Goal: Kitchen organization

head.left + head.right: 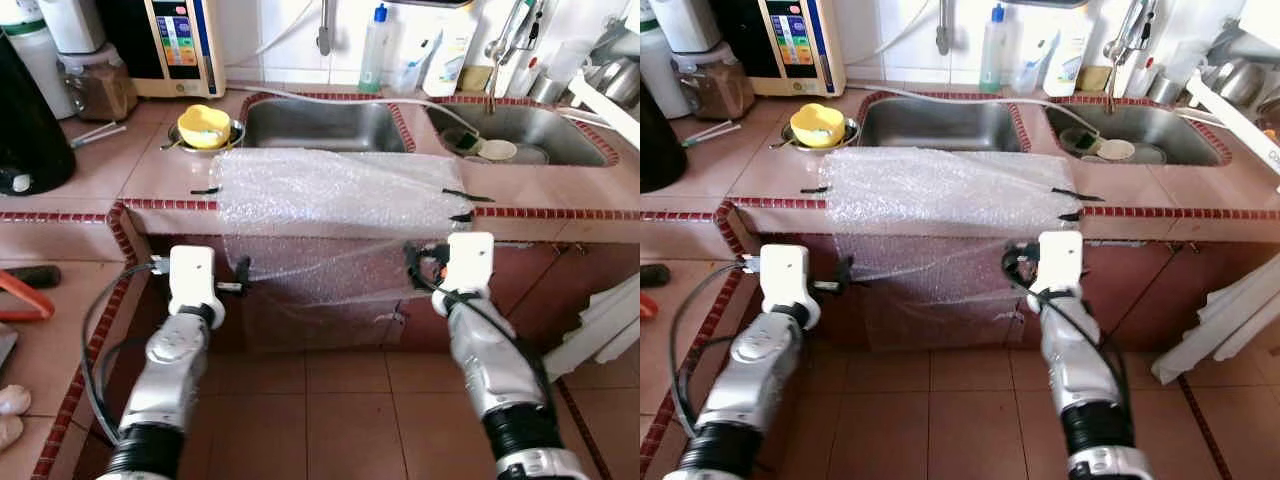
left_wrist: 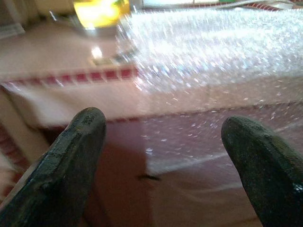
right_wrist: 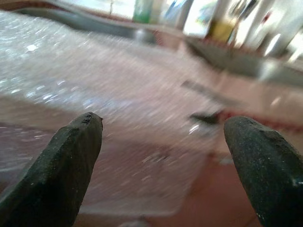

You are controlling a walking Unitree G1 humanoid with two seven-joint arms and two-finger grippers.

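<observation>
Below the bench (image 1: 160, 175) edge, both silver arms reach forward side by side, the left gripper (image 2: 163, 156) and right gripper (image 3: 163, 161) each spread wide and holding nothing. Between them a bubble wrap sheet (image 1: 330, 190) lies taped on the bench near the sink (image 1: 320, 125), its near half hanging over the front edge.

Before me the pink-tiled counter (image 1: 150, 170) with its red-trimmed edge carries a sheet of bubble wrap (image 1: 330, 190) taped down with black strips, draped over the front edge and hanging down the cabinet face. A metal bowl holding a yellow cup (image 1: 204, 127) stands on the tiles beside the twin sinks (image 1: 320, 125), with a jar (image 1: 95, 85) and a white appliance (image 1: 180, 45) at the back.
</observation>
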